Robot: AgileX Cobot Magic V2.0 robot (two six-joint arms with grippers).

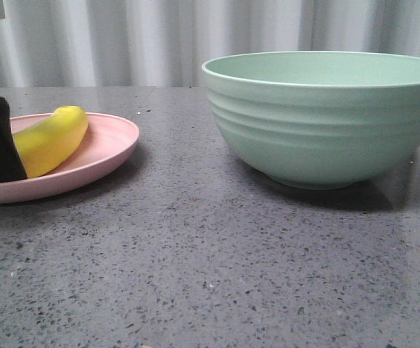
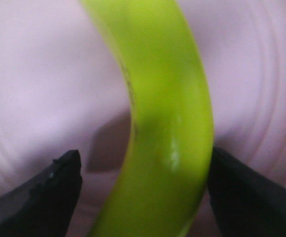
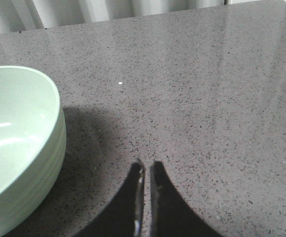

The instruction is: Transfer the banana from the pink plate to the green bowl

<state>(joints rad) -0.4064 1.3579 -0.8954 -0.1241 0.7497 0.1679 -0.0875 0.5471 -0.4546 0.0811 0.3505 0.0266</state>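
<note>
The banana [image 1: 51, 139] lay on the pink plate [image 1: 106, 148] at the left of the grey speckled table [image 1: 195, 275], well apart from the green bowl [image 1: 326, 119] on the right. The left claw [image 2: 143, 192] straddled the banana, fingers spread wide; one finger [image 2: 241, 197] touched the fruit, the other stood off with a gap. Its black bulk hid the banana's near end in the front view. The right claw [image 3: 146, 170] hovered beside the bowl, fingers almost together, holding nothing. Pale curtains [image 1: 159, 36] hung behind

Low front camera across table [image 1: 195, 275], left wrist camera tight over plate [image 2: 29, 89], right wrist sharing bowl [image 3: 14, 148]
</note>
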